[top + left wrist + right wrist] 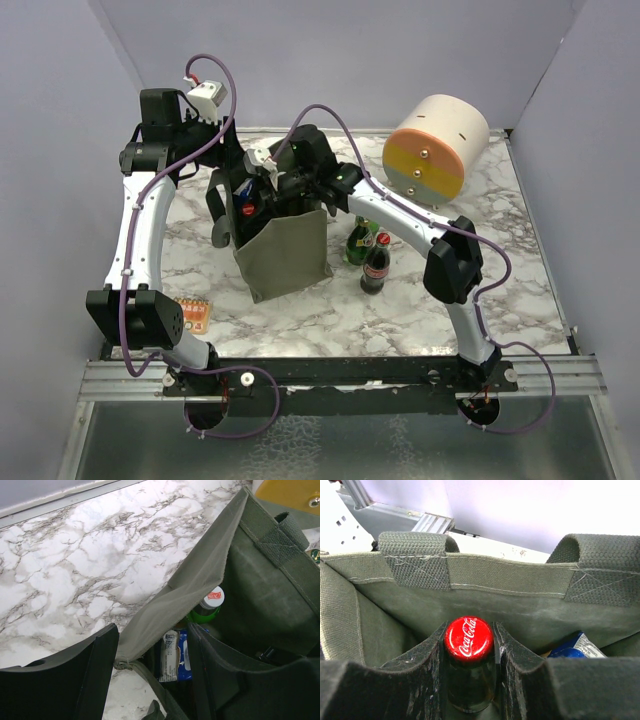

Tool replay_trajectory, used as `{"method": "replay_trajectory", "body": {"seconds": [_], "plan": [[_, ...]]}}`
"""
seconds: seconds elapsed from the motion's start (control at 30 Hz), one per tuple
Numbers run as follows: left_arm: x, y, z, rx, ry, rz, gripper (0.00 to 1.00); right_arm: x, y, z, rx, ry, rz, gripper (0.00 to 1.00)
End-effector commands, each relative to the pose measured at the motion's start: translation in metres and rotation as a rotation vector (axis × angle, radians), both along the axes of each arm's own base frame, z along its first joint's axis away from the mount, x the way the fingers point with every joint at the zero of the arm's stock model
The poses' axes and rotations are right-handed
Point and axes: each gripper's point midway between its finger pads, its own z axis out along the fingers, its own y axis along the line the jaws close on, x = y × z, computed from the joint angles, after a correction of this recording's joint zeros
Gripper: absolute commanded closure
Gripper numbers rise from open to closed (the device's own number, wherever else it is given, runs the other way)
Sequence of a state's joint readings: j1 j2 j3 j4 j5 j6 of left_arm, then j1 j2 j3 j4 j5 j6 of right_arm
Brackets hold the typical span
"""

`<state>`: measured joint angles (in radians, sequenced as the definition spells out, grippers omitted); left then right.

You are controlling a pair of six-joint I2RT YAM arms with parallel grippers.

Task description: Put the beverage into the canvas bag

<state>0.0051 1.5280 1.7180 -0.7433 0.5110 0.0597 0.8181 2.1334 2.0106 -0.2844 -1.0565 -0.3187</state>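
My right gripper (pixel 469 647) clamped the red-capped cola bottle (pixel 469 639) at lower centre inside the canvas bag (pixel 500 580), while my left gripper (pixel 151 630) stood half open astride the bag's rim.

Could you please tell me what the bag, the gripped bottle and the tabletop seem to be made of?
Canvas bag: matte olive woven fabric, weave and stitching visible. Bottle: dark glossy glass or plastic; shiny red cap looks plastic. Tabletop: smooth marble pattern, stone or laminate unclear.
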Motion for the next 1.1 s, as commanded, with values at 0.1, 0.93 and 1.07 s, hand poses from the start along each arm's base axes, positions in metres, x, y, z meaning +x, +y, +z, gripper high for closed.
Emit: {"method": "replay_trajectory", "body": {"seconds": [0.1, 0.93, 1.07], "plan": [[-0.0018, -0.0095, 0.0022, -0.030, 0.003, -0.042, 0.41, 0.0125, 0.0042, 0.0353, 0.125, -0.190, 0.005, 0.89], [0.0001, -0.0096, 0.0021, -0.026, 0.001, -0.047, 0.41, 0.0133, 0.0006, 0.0388, 0.109, -0.196, -0.017, 0.56], [0.0006, -0.0095, 0.0027, -0.025, -0.002, -0.048, 0.41, 0.0130, 0.0001, 0.0414, 0.111, -0.197, -0.020, 0.54]]}}
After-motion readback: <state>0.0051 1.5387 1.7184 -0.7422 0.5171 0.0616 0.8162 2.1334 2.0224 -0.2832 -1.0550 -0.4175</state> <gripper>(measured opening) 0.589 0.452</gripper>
